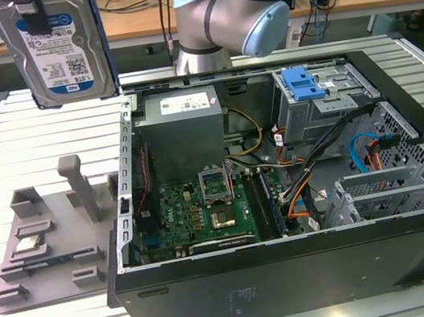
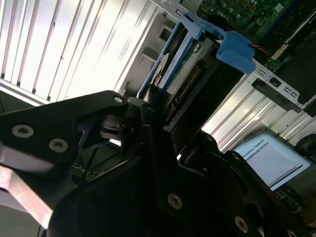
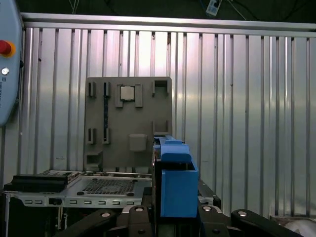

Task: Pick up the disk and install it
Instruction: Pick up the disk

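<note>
Pickup looks done: my fingers (image 2: pixel 149 116) are clamped on the disk (image 1: pixel 55 50), high in the exterior view's upper left. Fitting it into the drive cage (image 1: pixel 325 107) remains.

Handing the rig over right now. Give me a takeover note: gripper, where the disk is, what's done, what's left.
Gripper: shut on the disk, clamped at one end, with the label face towards the exterior camera.
Disk: held up in the air, towards the exterior view's left of the open computer case, and apart from the drive cage.
Done: pickup. The disk is off the grey fixture tray.
Left: install. The disk is not in the case.
</note>
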### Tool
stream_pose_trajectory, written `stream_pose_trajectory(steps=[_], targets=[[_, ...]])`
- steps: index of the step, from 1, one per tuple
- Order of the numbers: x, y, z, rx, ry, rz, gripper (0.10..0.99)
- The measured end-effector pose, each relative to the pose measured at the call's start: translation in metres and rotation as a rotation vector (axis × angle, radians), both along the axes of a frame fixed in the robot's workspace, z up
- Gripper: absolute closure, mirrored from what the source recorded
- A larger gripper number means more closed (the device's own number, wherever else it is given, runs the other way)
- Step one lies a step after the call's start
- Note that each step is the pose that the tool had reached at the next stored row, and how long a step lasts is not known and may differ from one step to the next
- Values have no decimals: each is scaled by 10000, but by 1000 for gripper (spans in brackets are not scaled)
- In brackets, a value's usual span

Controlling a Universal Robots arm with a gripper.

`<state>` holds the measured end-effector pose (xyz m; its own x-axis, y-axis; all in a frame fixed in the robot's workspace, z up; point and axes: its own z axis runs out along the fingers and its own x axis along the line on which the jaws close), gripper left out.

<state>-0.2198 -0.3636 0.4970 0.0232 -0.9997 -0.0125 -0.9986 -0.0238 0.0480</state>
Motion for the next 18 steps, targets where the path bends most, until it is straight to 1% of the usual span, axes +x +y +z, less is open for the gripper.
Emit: stream_pose_trajectory(steps=[1, 4, 6, 9, 10, 12, 13, 18], targets=[[42, 0, 0, 0, 0, 0, 725], [124, 0, 0, 0, 1, 2, 725], [213, 0, 1, -1, 1, 0, 725], [310, 0, 0, 0, 1, 2, 725], [375, 0, 0, -1, 2, 1, 725], [433, 0, 0, -1, 2, 0, 725], [482, 0, 0, 0, 1, 2, 725], [658, 0, 1, -1, 3, 2, 725]])
